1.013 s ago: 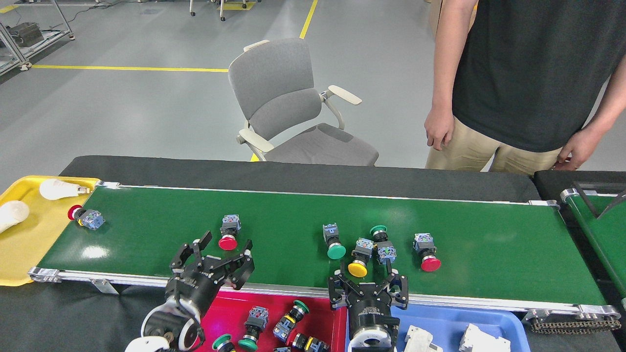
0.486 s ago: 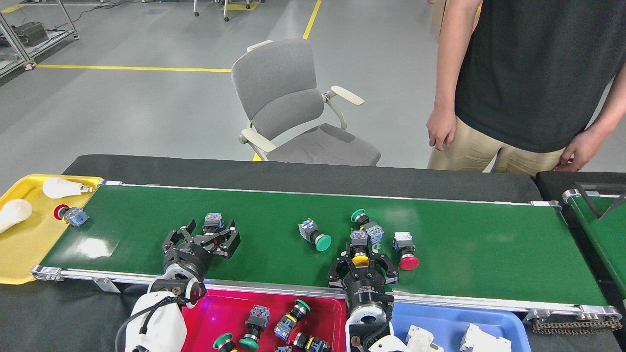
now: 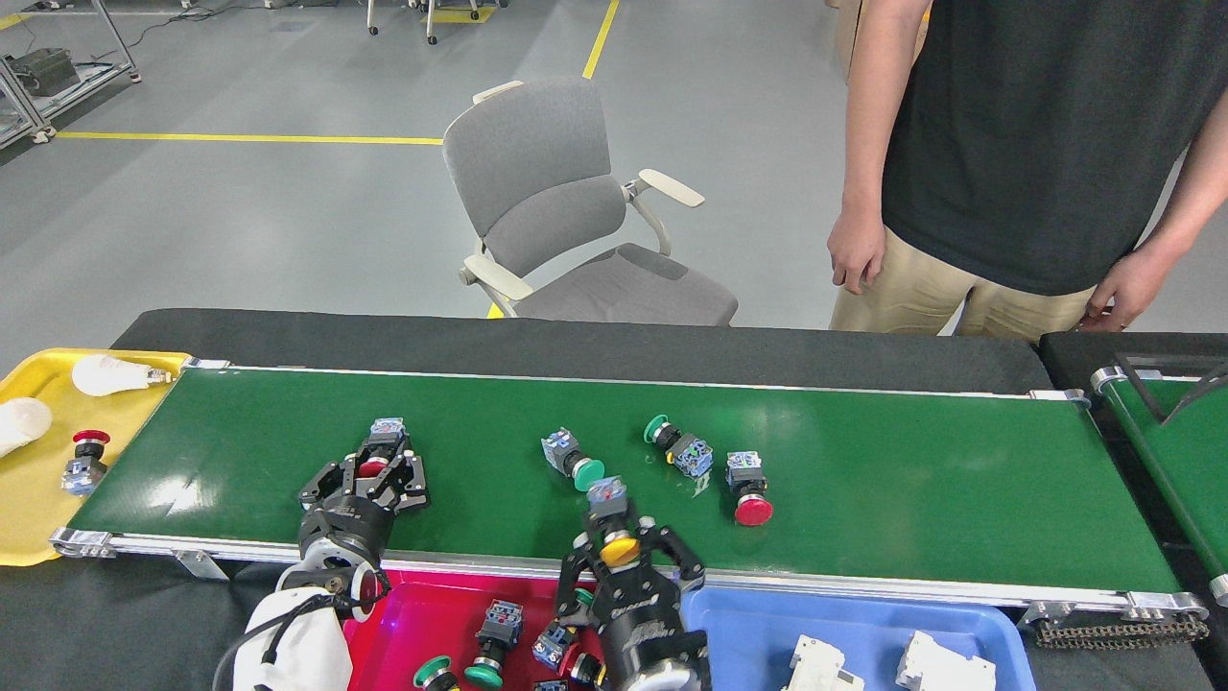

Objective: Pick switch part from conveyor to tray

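On the conveyor (image 3: 911,480), my left gripper (image 3: 382,459) is shut on a red-capped switch part (image 3: 388,430), whose blue-grey body sticks out beyond the fingers. My right gripper (image 3: 620,545) is shut on a yellow-capped switch part (image 3: 606,496) and holds it over the belt's near rail. Three loose switch parts lie mid-belt: a green one (image 3: 574,461), another green one (image 3: 677,445) and a red one (image 3: 749,488). The red tray (image 3: 422,600) sits below the near rail between my arms and holds several switch parts.
A yellow tray (image 3: 38,499) at the belt's left end holds two bulbs and a red switch part (image 3: 84,461). A blue tray (image 3: 758,629) with white parts is at front right. A person (image 3: 1036,144) stands behind the table beside a grey chair (image 3: 566,211). A second belt (image 3: 1180,451) lies at far right.
The belt carried the parts left; one red switch part dropped off into the yellow tray. My left gripper closed on the red part. My right gripper closed on the yellow part and drew it toward the near rail.
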`<state>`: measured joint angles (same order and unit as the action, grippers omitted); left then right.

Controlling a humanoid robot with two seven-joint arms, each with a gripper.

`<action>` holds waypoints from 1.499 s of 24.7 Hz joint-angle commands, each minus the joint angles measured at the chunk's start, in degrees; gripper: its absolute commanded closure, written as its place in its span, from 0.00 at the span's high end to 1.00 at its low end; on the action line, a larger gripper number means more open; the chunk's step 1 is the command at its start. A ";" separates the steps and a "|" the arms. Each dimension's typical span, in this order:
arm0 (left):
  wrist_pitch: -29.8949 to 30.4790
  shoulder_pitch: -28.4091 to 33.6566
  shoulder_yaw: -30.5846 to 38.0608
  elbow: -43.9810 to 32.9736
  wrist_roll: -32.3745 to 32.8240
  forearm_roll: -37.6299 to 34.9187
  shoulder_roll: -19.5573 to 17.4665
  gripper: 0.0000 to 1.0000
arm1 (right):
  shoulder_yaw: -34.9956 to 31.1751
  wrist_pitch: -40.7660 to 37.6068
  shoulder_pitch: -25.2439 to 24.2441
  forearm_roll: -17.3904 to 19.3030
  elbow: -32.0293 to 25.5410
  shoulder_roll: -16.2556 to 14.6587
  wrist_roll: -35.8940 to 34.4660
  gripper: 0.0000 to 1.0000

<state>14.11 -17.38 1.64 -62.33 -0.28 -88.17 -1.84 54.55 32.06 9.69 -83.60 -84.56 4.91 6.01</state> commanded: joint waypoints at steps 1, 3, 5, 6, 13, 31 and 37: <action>11.02 3.23 0.12 -8.07 -0.60 0.45 -0.53 0.08 | 2.22 0.55 -2.39 -1.39 -1.31 0.54 -1.36 1.00; 23.50 8.77 0.30 -18.18 -0.43 0.98 -2.46 0.17 | 2.22 0.64 -3.27 -1.39 -2.81 0.45 -1.62 1.00; 30.89 12.81 0.74 -23.62 -0.25 1.15 -3.34 0.67 | 2.05 0.64 -3.89 -1.39 -5.27 -0.25 -1.62 1.00; 30.89 14.13 1.18 -24.24 -0.25 1.07 -3.34 0.94 | 1.44 0.90 -4.41 -1.39 -6.58 -1.13 -1.71 1.00; 30.89 21.60 1.44 -28.28 -0.34 0.98 -3.43 1.00 | -16.23 12.85 -17.51 -0.51 -15.29 -12.55 -11.11 1.00; 6.19 21.34 11.11 -28.37 0.10 0.45 0.26 1.00 | -70.28 -48.76 -31.39 22.95 -16.25 -16.95 -9.27 1.00; 0.83 12.28 6.27 -24.59 10.38 -0.34 1.05 1.00 | -71.43 -48.58 -31.04 22.95 -15.90 -16.51 -9.18 1.00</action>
<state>17.03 -4.02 8.36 -87.24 7.51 -88.35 -0.78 -16.43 -16.04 -21.77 -60.81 -99.90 -11.71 -3.16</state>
